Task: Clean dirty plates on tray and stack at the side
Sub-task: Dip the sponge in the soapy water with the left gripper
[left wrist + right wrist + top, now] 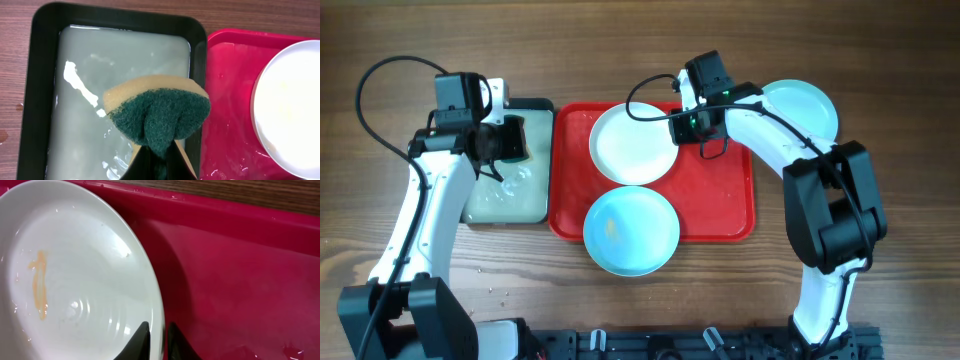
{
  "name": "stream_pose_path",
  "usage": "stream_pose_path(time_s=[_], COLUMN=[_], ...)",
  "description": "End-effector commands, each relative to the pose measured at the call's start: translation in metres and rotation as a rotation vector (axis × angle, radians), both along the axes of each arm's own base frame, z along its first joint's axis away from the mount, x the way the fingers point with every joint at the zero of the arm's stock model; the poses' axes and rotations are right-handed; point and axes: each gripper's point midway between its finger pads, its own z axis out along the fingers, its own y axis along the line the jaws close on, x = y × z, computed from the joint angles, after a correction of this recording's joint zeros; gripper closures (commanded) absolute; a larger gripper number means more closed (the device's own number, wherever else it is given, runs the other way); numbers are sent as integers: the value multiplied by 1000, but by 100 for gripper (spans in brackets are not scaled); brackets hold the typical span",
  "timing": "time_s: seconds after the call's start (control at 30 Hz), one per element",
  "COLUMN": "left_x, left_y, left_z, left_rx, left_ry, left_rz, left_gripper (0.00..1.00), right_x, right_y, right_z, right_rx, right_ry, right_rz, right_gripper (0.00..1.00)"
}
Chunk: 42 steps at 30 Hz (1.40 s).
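The red tray (720,205) holds a white plate (633,143) at its back and a pale aqua plate (631,231) at its front edge. An orange smear shows on the white plate (75,270). My right gripper (157,328) has the white plate's right rim between its fingers and is closing on it, low over the tray (240,280). A second aqua plate (800,108) lies on the table right of the tray. My left gripper (159,151) is shut on a yellow and green sponge (157,112), held over the water tray.
A black-rimmed tray (35,100) of cloudy water sits just left of the red tray, their rims almost touching. Water drops lie on the wooden table (880,60) near the front left. Cables trail behind both arms.
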Motion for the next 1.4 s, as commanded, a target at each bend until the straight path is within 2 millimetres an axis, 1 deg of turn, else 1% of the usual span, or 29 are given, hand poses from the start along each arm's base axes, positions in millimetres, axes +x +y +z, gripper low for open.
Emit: stream_pose_path(time_s=[0.0, 0.03, 0.1, 0.2, 0.27, 0.4, 0.43, 0.5, 0.53, 0.6, 0.7, 0.77, 1.07, 1.13, 1.23, 1.27, 1.3, 1.37], left_x=[-3, -4, -7, -12, -12, -8, -6, 1, 3, 4, 6, 8, 7, 9, 10, 10, 10, 9], left_y=[0, 0, 0, -1, -1, 2, 5, 29, 36, 44, 43, 43, 42, 35, 31, 26, 14, 4], left_z=[-4, -5, -9, -22, -27, -26, -26, -20, -17, -8, 6, 11, 11, 11, 11, 10, 10, 8], left_rx=[15, 15, 13, 10, 8, 14, 29, 126, 150, 159, 112, 107, 99, 67, 49, 23, -35, -82], left_ry=[21, 24, 36, 49, 42, 22, 13, -20, -35, -68, -119, -140, -136, -140, -139, -136, -129, -116], left_rz=[-20, -20, -20, -17, -10, 15, 23, 127, 172, 244, 311, 318, 312, 291, 277, 261, 222, 193], left_gripper=[96, 96, 96, 96, 96, 96, 96, 96, 96, 96, 96, 96, 96, 96, 96, 96, 96, 96], right_x=[-8, -7, -8, -11, -8, -9, -9, -9, -9, -9, -8, -8, -8, -8, -8, -8, -8, -8], right_y=[1, 2, 6, 14, 11, 10, 10, 10, 11, 11, 11, 11, 11, 11, 11, 11, 11, 11], right_z=[-10, -10, -9, -9, -10, -10, -10, -10, -10, -10, -10, -10, -10, -10, -10, -10, -10, -10], right_rx=[5, 7, 8, 7, -13, -16, -16, -16, -16, -16, -15, -15, -15, -15, -15, -15, -15, -15], right_ry=[31, 27, 22, 18, 5, 7, 7, 6, 6, 6, 5, 4, 2, 3, 2, 1, 1, 1], right_rz=[8, 8, 19, 36, 29, 27, 28, 28, 28, 27, 28, 28, 29, 29, 29, 30, 30, 30], right_gripper=[93, 96, 96, 96, 96, 96, 96, 96, 96, 96, 96, 96, 96, 96, 96, 96, 96, 96])
